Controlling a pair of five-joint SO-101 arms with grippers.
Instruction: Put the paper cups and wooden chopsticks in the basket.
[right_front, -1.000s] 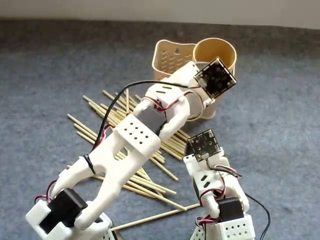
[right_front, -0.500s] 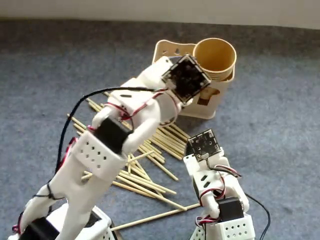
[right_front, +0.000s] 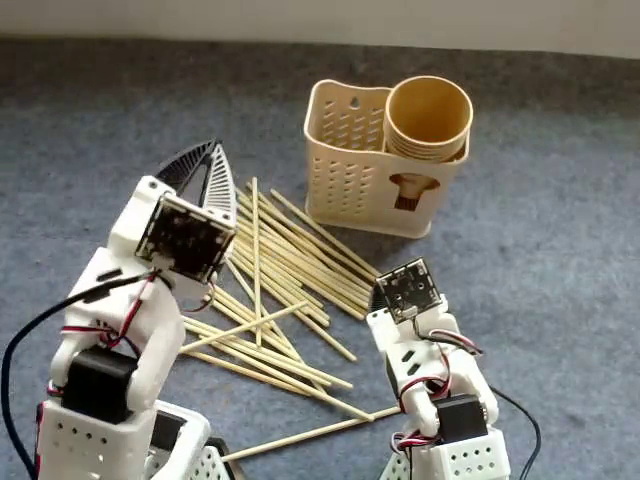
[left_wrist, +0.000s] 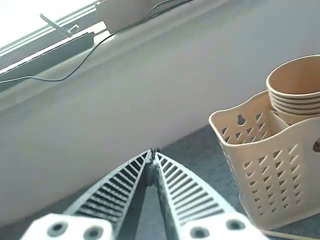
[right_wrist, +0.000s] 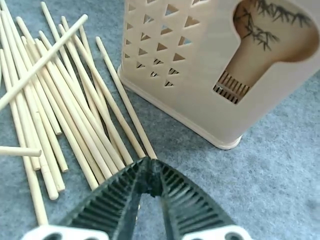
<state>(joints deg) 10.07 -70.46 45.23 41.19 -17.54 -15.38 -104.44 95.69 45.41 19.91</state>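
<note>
My left gripper (left_wrist: 152, 156) is pressed together, empty; pale wooden chopsticks (right_front: 300, 262) lie well below its jaws, the right gripper (right_wrist: 148, 179), likewise closed, nearly touching them. Beyond, a cream perforated plastic basket (right_front: 345, 150) holds tan paper cups (right_front: 428, 120). Descending unopened, I'd scatter sticks.

Paper cups (right_front: 429, 112) nested in the right end of the basket (right_front: 345, 175), chopsticks (right_front: 300, 262) on the table (right_front: 560, 250) before it, leftward

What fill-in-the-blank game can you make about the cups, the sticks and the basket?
1. The stacked cups sit ____ the basket.
2. The ____ lie scattered on the table.
3. The left gripper and the right gripper are both ____.
Missing words: inside; chopsticks; shut.
</note>
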